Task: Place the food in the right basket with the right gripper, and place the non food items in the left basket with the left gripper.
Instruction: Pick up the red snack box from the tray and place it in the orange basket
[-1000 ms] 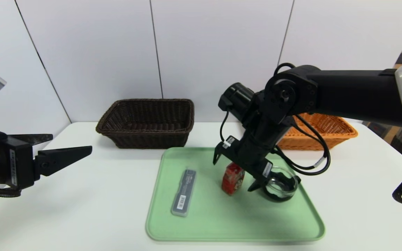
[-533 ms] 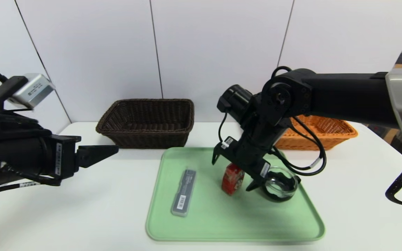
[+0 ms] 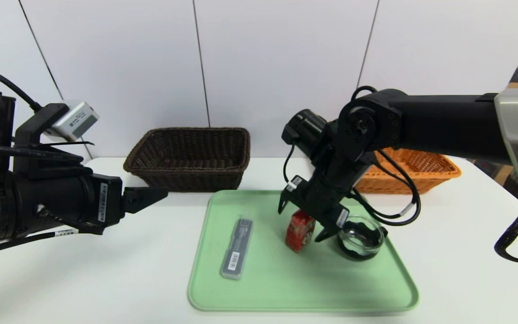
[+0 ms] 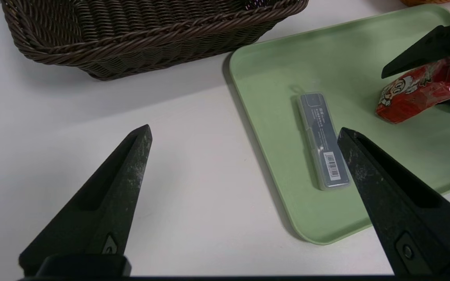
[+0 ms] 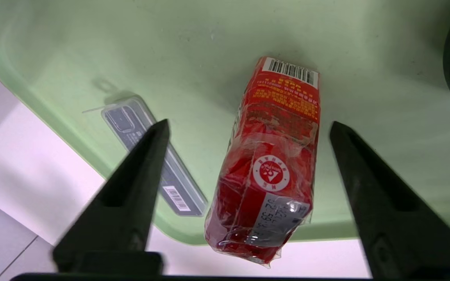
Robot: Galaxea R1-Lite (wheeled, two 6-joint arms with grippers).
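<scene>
Your right gripper (image 5: 248, 128) spread wide, straddling red snack pack (image 5: 272, 168) on green tray (image 3: 286, 288), not touching. Pack shiny, barcoded. Left gripper (image 4: 244, 132) released, above surface.

Tray (image 3: 259, 297) sat at table (image 3: 106, 279) front centre. On tray: slim case (image 3: 237, 247) near left edge, lengthwise front to back; snack packet (image 3: 299, 230) at middle; glass bowl (image 3: 360, 237) close to right edge. Left basket (image 3: 189, 157) stood behind tray's back-left corner, right basket (image 3: 414, 170) behind back-right corner, both along table's back edge.
</scene>
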